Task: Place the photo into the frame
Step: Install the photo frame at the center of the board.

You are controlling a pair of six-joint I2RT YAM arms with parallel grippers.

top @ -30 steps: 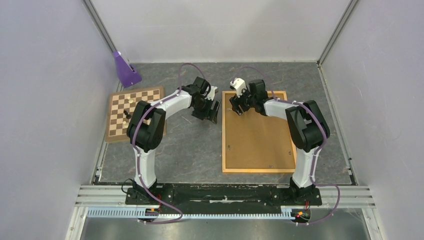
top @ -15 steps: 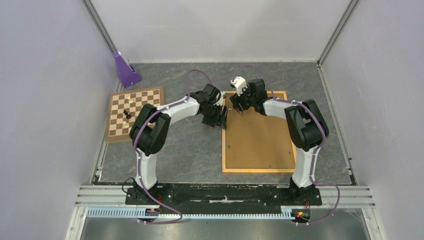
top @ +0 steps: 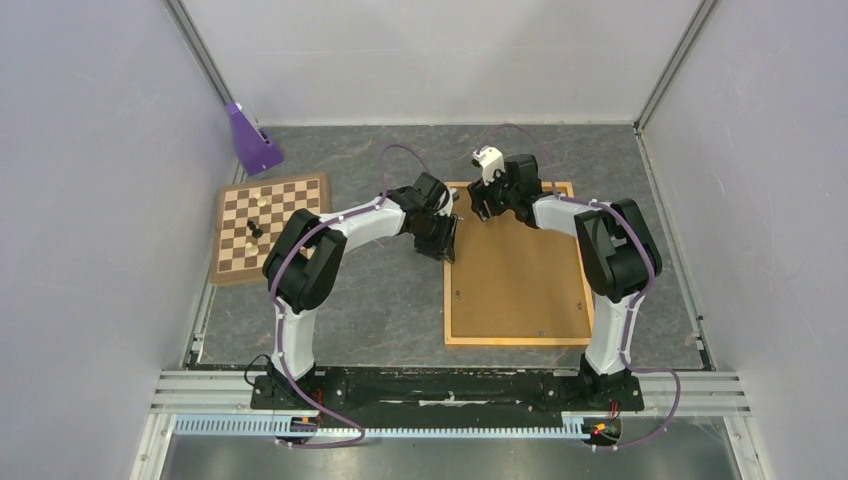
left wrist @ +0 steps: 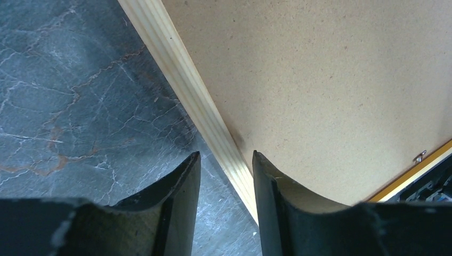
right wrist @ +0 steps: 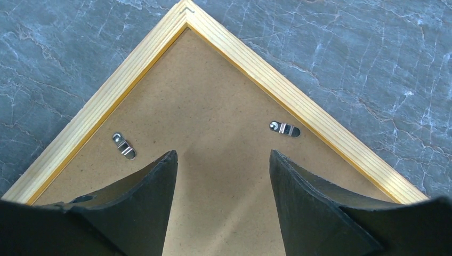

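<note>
The frame [top: 515,270] lies face down right of centre, its brown fibreboard back up and its light orange rail around it. The photo is out of view. My left gripper [top: 443,238] is open and straddles the frame's left rail [left wrist: 213,122] about midway along, one finger over the table, one over the backing. My right gripper [top: 480,207] is open just above the backing at the far left corner [right wrist: 186,8], between two small metal clips [right wrist: 123,145] [right wrist: 285,128].
A brown-and-white chessboard [top: 268,226] with a few pieces lies at the left. A purple wedge-shaped object [top: 250,140] stands at the far left corner. Grey walls close the table on three sides.
My left gripper has moved right from the bare table to the frame's left rail. My right gripper has shifted slightly toward the far edge of the frame.
</note>
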